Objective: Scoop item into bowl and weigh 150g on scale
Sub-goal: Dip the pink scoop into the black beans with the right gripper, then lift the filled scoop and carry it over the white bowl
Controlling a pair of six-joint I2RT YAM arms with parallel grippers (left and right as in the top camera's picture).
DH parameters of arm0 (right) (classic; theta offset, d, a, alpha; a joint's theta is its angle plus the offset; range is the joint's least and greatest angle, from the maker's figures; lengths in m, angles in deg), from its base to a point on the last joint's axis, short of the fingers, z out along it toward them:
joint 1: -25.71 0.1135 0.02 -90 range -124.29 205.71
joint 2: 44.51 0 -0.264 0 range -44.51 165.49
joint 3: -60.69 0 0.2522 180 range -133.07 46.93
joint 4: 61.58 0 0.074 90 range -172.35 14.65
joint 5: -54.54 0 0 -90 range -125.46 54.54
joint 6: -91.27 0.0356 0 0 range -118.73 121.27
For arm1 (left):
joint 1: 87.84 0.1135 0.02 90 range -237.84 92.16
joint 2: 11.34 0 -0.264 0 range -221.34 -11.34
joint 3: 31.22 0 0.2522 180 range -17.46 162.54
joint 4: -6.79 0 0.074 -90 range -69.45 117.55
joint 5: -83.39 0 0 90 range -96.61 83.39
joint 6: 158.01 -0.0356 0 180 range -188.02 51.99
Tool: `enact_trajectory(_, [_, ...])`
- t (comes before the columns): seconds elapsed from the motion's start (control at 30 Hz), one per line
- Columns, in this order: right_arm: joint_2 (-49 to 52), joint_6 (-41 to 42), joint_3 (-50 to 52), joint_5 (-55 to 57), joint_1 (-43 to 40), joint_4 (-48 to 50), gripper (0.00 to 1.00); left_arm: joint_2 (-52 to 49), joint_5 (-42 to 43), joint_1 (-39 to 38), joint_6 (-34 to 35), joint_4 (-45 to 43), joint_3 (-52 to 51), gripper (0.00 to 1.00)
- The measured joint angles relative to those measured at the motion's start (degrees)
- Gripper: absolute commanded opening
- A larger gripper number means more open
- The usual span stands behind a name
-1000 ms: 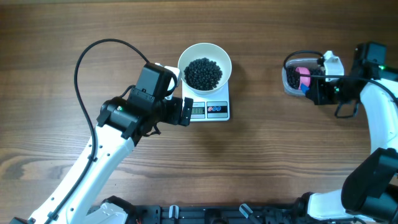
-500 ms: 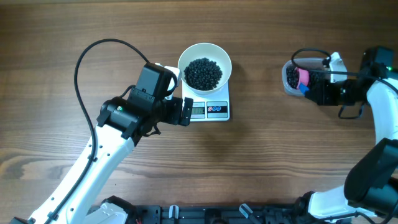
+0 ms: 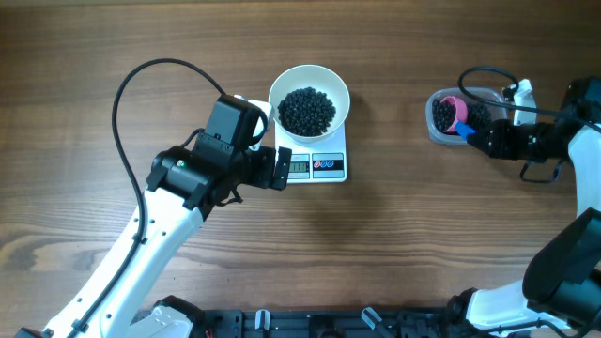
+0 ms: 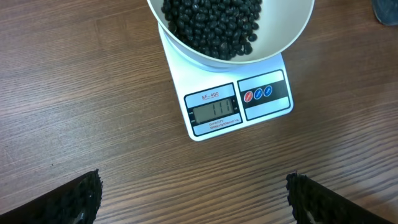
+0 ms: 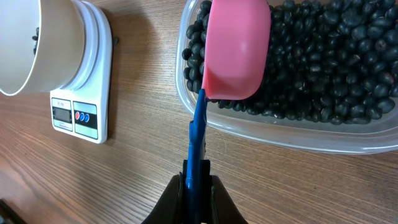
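Observation:
The white bowl stands on the white scale and holds a heap of black beans. My left gripper hovers wide open just left of the scale's display, with bare wood between its fingertips. The display appears to read 111. My right gripper is shut on the blue handle of the pink scoop. The scoop's cup lies over the beans at the left end of the clear tub.
The clear tub sits at the right of the table, well apart from the scale. A black cable loops over the left arm. Bare wooden tabletop lies between the scale and the tub.
My right arm has drawn back to the right and turned, with the pink scoop still in the tub. The left arm, bowl and scale have not moved.

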Motion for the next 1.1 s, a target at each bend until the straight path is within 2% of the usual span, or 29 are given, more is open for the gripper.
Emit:
enact_trajectory(0.2, [0.8,0.5,0.0,-0.5,-2.2,0.7,0.04,0.0,0.0,0.0,0.0,0.0,0.0,1.0])
enact_trajectory(0.43, [0.9,1.4,0.0,-6.9,-8.4,0.8,0.04,0.0,0.0,0.0,0.0,0.0,0.0,1.0])
enact_trajectory(0.67, [0.9,8.3,0.0,-14.3,-14.5,-0.2,0.04,0.0,0.0,0.0,0.0,0.0,0.0,1.0])
enact_trajectory(1.0, [0.9,12.2,0.0,-29.7,-14.5,-6.8,0.04,0.0,0.0,0.0,0.0,0.0,0.0,1.0])
enact_trajectory(1.1, [0.9,12.4,0.0,-32.8,-12.1,-8.3,0.04,0.0,0.0,0.0,0.0,0.0,0.0,1.0])
